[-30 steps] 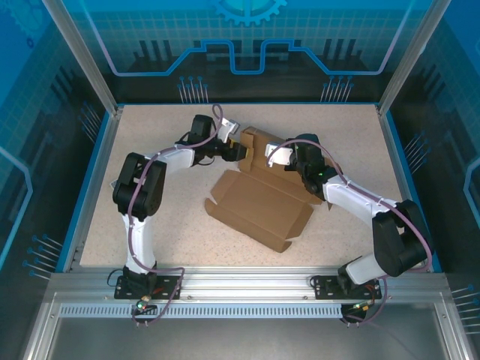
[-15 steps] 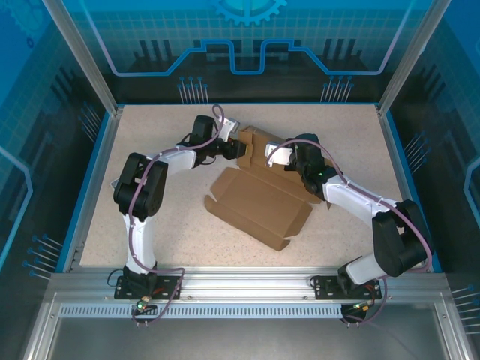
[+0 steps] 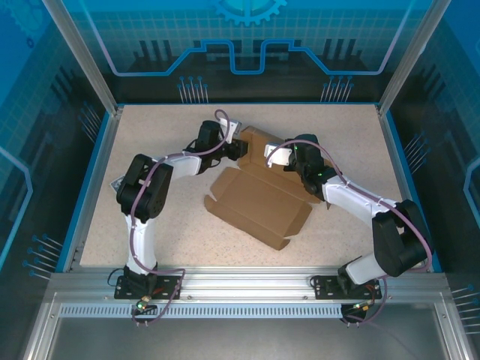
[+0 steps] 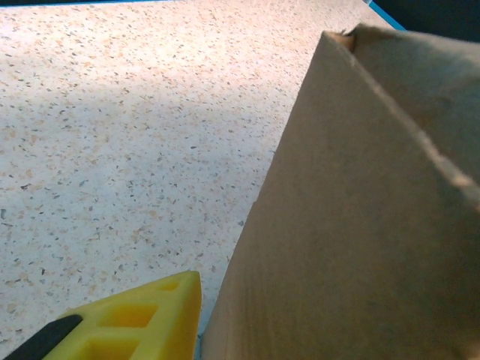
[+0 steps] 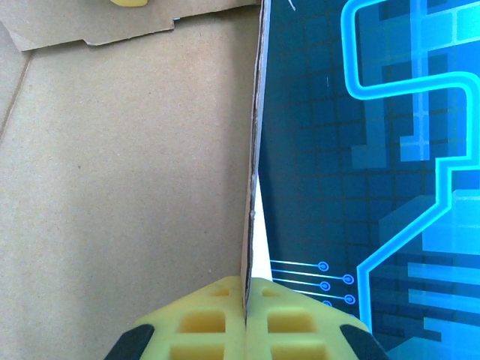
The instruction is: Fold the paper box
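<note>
On the left, the left gripper (image 3: pixel 240 148) was at the far left end of the paper box (image 3: pixel 259 201), right up against a flap that stood up. In the left wrist view, one yellow finger (image 4: pixel 142 322) sat just beside that brown flap, above the speckled table (image 4: pixel 112 112). The fingers were partly open. The box lay in the middle of the table, its big flat part toward the near side and its far walls lifted up. On the right, the right gripper (image 3: pixel 279 156) was pinched tight on a standing edge of the box. Its two yellow fingers (image 5: pixel 202 326) pressed together with the thin cardboard between them.
</note>
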You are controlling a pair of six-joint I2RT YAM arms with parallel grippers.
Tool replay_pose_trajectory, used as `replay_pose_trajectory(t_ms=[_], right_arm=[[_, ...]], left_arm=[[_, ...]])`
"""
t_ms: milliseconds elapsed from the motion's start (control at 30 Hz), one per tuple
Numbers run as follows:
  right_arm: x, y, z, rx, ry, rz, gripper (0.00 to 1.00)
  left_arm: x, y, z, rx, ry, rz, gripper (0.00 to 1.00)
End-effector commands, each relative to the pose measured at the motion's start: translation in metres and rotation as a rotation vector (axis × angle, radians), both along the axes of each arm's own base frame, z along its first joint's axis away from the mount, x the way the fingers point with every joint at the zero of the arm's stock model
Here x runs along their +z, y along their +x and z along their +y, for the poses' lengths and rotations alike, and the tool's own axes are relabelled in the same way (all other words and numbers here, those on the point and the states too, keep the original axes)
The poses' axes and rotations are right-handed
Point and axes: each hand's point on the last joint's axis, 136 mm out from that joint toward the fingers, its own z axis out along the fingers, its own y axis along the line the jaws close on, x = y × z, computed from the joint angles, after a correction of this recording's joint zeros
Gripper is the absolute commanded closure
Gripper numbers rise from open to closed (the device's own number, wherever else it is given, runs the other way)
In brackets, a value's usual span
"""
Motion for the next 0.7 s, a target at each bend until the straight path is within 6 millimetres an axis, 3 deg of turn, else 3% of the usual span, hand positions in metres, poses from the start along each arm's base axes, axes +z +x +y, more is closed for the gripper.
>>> replay_pose_trajectory(t_ms=[0, 200, 333, 667], right_arm=[[-0.017, -0.011, 0.008, 0.033, -0.016, 0.055, 0.97], [-0.013, -0.012, 0.011, 0.038, 0.010, 0.051, 0.97], [-0.013, -0.012, 0.011, 0.038, 0.009, 0.050, 0.97], [-0.013, -0.013, 0.012, 0.036, 0.012, 0.052, 0.97]], left_arm=[[0.007, 0.013, 0.010, 0.112, -0.012, -0.046, 0.64], [0.003, 0.017, 0.010, 0.151, 0.016, -0.043, 0.62], [-0.001, 0.021, 0.012, 0.197, 0.053, -0.032, 0.66], [0.003, 0.030, 0.033, 0.419, 0.152, -0.056, 0.72]])
